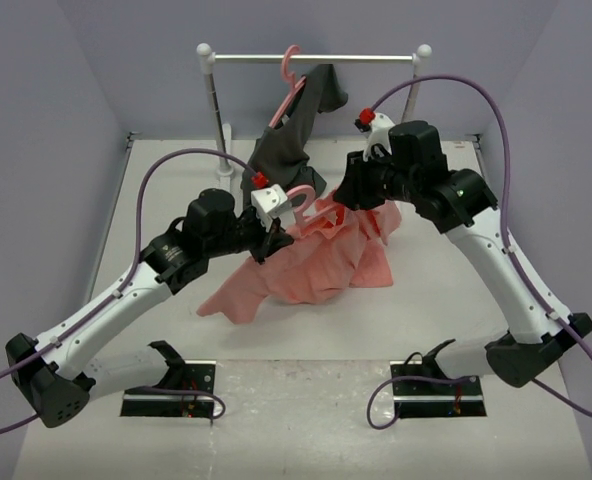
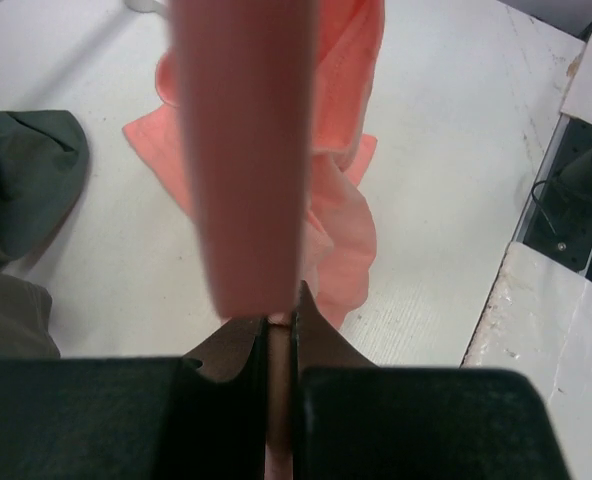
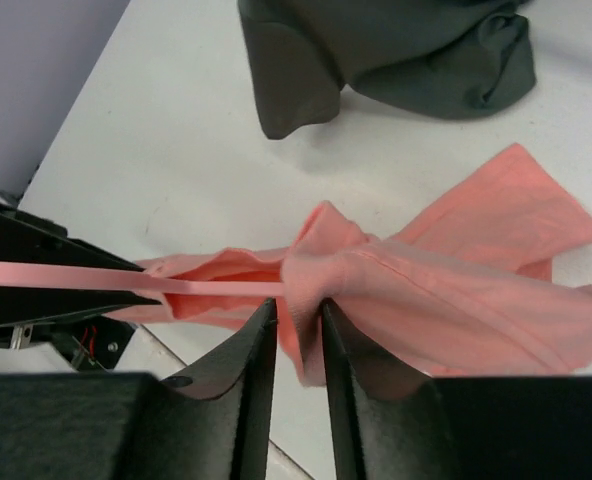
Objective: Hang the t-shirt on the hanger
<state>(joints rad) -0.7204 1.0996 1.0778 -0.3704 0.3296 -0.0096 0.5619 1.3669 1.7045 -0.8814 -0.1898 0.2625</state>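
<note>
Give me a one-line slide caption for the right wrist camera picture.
Right gripper parts its fingers at the pink t-shirt where the thin hanger bar meets it; a grey garment hangs from the rack behind.

White links [image 1: 126,295], black joints [image 1: 216,215], purple cables [image 1: 446,78]

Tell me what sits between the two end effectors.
The hanger runs from the left end effector into the bunched t-shirt at the right end effector's parted fingers; clearest in the right wrist view.
</note>
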